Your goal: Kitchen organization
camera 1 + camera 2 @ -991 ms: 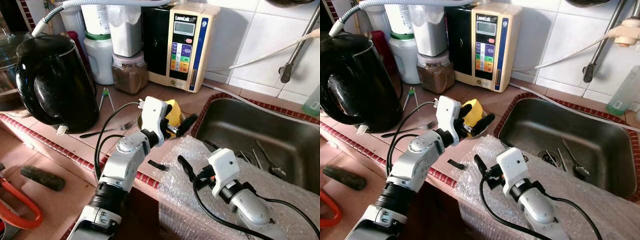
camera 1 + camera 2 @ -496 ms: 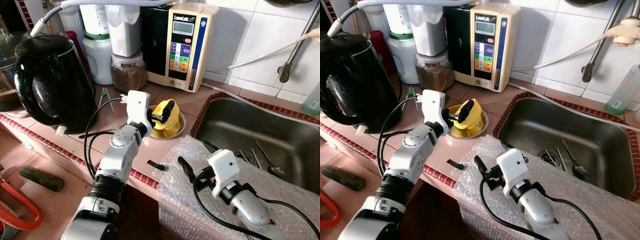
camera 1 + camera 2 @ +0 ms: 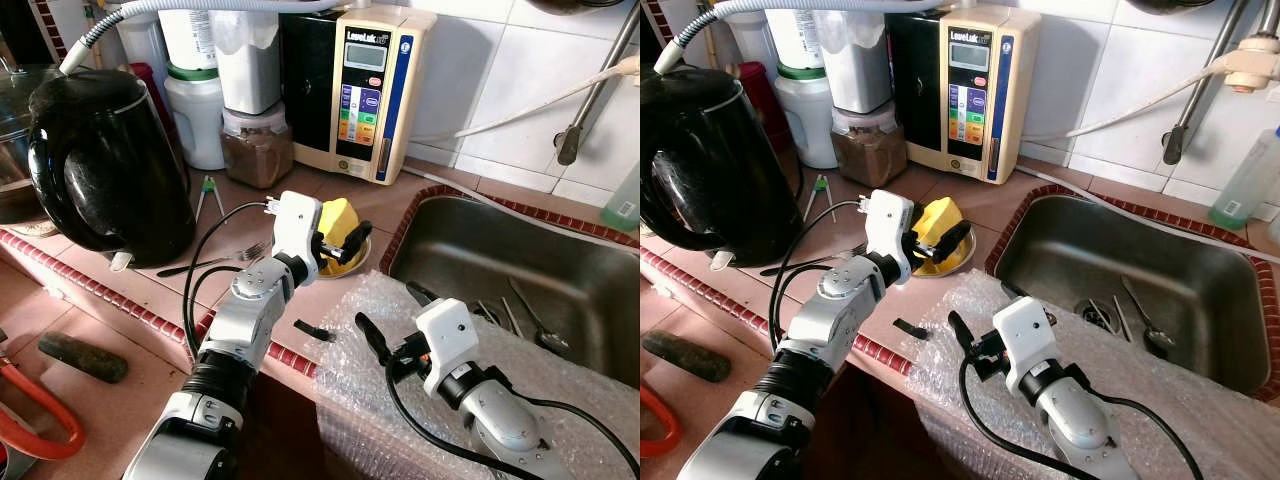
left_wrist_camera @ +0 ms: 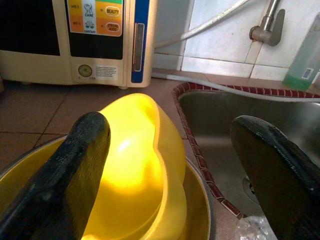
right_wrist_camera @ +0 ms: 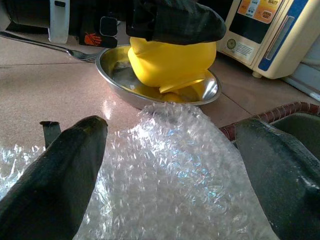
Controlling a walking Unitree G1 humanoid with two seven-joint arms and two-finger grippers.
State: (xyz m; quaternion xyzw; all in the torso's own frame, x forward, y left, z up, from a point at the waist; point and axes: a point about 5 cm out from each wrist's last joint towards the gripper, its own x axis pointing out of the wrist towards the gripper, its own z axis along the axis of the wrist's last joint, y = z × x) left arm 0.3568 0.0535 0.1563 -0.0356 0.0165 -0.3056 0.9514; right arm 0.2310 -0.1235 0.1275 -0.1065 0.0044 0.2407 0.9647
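Left end effector [image 3: 338, 243] fingers apart, astride the yellow cup [image 3: 339, 225] lying in one steel bowl [image 5: 150, 95] on the bench [image 3: 180, 290], beside the sink [image 3: 520, 270]; right end effector [image 3: 390, 325] open over bubble wrap [image 3: 400, 400] (idle); risk: cup is smooth, may squirt sideways or drag the bowl; one cup, one fork [image 3: 215, 262].
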